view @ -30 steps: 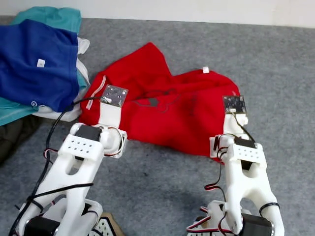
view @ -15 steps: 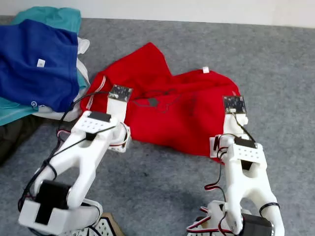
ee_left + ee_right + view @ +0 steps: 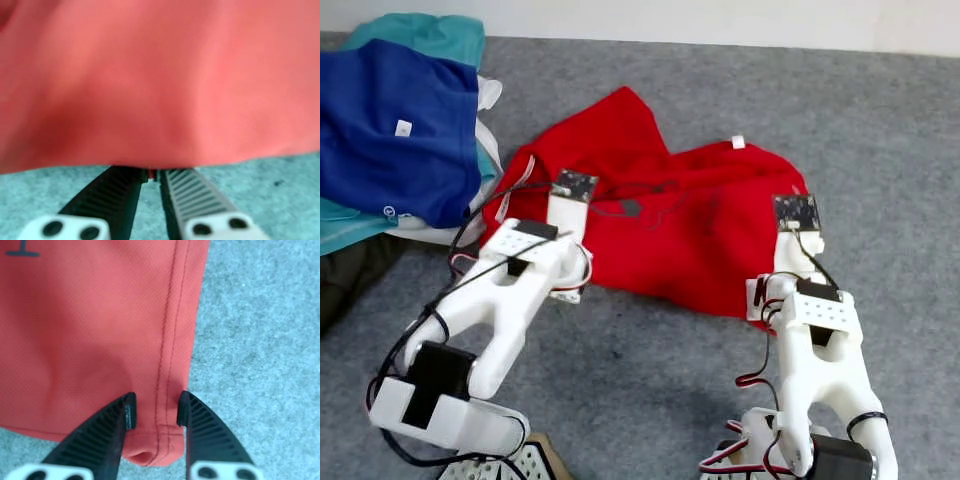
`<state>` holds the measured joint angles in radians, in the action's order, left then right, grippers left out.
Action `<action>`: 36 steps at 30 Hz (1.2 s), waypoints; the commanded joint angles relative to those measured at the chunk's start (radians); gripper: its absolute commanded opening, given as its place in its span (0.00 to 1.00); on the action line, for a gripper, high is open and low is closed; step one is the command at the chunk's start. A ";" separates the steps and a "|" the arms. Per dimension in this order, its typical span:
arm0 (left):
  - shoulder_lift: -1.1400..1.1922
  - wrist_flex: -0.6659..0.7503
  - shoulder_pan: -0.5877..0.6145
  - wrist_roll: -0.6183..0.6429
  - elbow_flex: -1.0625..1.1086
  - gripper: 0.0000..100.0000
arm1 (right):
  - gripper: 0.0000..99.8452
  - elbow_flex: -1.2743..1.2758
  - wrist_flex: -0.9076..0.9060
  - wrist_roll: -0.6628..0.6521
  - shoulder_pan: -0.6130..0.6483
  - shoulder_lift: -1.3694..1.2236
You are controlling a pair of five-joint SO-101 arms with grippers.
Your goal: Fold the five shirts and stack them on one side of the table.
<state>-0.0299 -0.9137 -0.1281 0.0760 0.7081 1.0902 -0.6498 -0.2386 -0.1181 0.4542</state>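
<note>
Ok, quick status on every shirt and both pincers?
red shirt: unfolded, spread out and rumpled
blue shirt: unfolded, lying over the teal shirt
teal shirt: unfolded, under the blue shirt
white shirt: mostly buried beneath both
left pincer: shut on the red shirt's edge
right pincer: open, astride the red shirt's hem

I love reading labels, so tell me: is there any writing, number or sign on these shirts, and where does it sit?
Nothing here can be read.
Blue shirt, square tag: too small to read.
Red shirt, edge tag: too small to read.
Red shirt, dark mark: blurred.
Red shirt in the right wrist view, dark print: cut off, unreadable.
</note>
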 commanded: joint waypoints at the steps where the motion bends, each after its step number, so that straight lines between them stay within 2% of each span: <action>1: 0.001 0.011 -0.004 0.009 -0.030 0.01 | 0.14 -0.004 0.016 0.011 -0.015 -0.002; 5: -0.008 -0.012 -0.010 0.009 -0.030 0.01 | 0.14 -0.002 0.016 0.011 -0.015 -0.002; 10: -0.062 -0.201 -0.002 0.009 -0.088 0.01 | 0.14 -0.002 0.016 0.012 -0.015 -0.002; 22: -0.599 -0.611 0.024 0.002 -0.101 0.01 | 0.14 -0.005 0.018 0.012 -0.015 -0.012; 25: -0.673 -0.632 0.114 -0.008 -0.094 0.01 | 0.14 -0.005 0.018 0.012 -0.015 -0.012; 30: -0.691 -0.635 0.268 -0.172 -0.087 0.01 | 0.14 -0.005 0.018 0.014 -0.015 -0.012; 36: -0.697 -0.600 0.262 -0.181 0.016 0.01 | 0.14 -0.008 0.018 0.020 -0.015 -0.012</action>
<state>-0.7035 -1.5413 0.1358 -0.0928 0.6897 1.0917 -0.6498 -0.2294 -0.1181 0.4419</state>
